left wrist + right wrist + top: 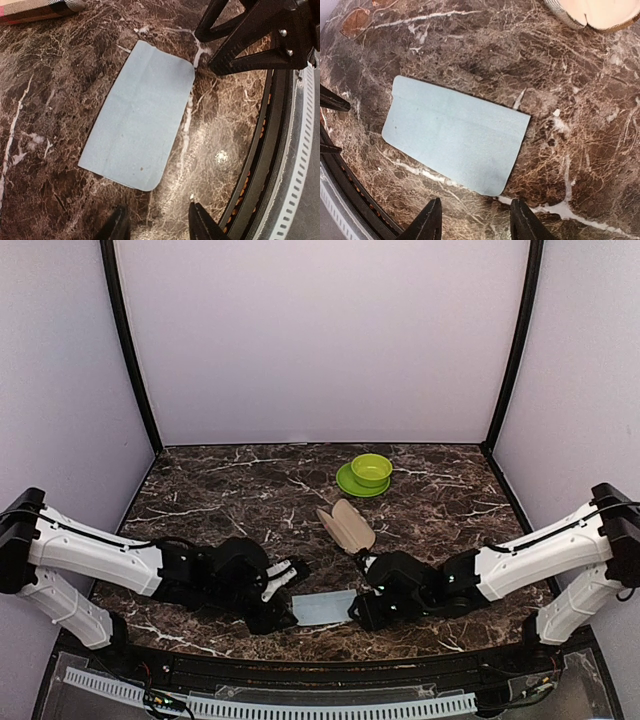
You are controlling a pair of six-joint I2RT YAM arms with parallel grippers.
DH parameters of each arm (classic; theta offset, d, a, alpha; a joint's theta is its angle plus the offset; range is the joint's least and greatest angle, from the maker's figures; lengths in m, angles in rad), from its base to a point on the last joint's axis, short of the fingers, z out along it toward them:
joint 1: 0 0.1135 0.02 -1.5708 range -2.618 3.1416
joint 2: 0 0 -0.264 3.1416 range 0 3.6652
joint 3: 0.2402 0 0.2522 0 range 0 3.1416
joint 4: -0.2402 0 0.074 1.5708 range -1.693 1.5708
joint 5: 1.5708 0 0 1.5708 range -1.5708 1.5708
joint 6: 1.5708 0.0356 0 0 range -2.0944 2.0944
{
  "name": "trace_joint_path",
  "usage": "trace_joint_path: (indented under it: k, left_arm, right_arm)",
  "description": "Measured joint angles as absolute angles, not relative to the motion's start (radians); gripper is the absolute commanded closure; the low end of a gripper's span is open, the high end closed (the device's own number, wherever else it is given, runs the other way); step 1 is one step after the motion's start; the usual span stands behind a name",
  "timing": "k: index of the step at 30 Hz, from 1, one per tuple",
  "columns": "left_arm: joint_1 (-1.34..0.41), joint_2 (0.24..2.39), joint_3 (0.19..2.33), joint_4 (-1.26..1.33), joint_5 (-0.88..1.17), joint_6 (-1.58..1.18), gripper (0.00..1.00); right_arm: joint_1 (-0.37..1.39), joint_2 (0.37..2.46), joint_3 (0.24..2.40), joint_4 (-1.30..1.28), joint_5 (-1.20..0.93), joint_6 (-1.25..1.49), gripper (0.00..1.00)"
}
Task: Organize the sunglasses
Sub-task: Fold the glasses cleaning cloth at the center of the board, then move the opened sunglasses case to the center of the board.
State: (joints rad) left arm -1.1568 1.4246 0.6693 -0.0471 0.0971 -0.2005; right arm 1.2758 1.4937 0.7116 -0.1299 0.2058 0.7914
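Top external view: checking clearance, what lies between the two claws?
A light-blue cloth, flat on the table, between left claw and right claw; the top view shows it.

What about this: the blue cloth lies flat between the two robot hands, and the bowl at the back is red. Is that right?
Not quite. The bowl at the back is green, not red; the top external view shows it. The blue cloth does lie flat on the table between the left gripper and the right gripper.
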Motion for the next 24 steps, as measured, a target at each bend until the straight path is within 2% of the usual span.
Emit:
trace_joint_path:
  k: [6,17,24]
  left_arm:
    - [-1.095,1.417,0.691,-0.059,0.107,-0.229,0.47]
    - [-0.948,1.589,0.879,-0.086,0.124,-0.236,0.46]
    - [-0.91,1.676,0.929,-0.113,0.124,-0.217,0.46]
  right_arm:
    - [1.218,1.479,0.717,-0.136,0.209,0.781,0.51]
    - [0.99,1.491,0.837,-0.162,0.164,0.707,0.5]
    - [0.914,1.663,1.037,-0.165,0.107,0.633,0.46]
